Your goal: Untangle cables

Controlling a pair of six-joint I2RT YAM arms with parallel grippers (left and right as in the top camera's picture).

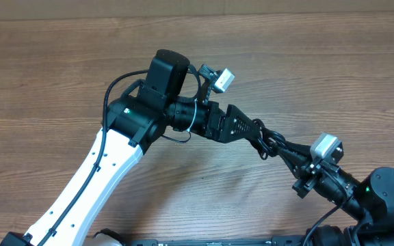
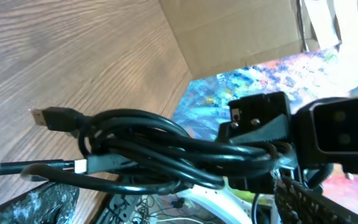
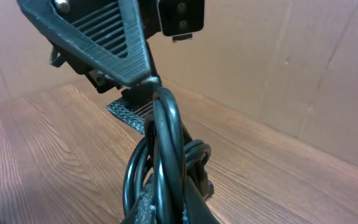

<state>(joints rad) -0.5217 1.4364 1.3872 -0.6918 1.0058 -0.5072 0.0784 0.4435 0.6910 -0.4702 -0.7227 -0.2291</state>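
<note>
The cables (image 1: 269, 141) are a bundle of thin black cords hanging above the wooden table between my two grippers. My right gripper (image 1: 284, 148) reaches in from the lower right and is shut on the bundle; the right wrist view shows the cords (image 3: 163, 155) pinched between its fingers (image 3: 166, 208). My left gripper (image 1: 255, 131) faces it from the left with its jaws wide open. In the left wrist view the looped cords (image 2: 154, 149) run across its open gap (image 2: 166, 196). A USB plug (image 2: 48, 117) and a thin plug (image 2: 17, 168) stick out to the left.
The wooden table (image 1: 60, 68) stretches left and back. A cardboard wall (image 1: 183, 8) closes the far edge and also shows as the cardboard (image 3: 278, 74) behind the bundle. The left arm's white link (image 1: 94, 178) crosses the lower left of the table.
</note>
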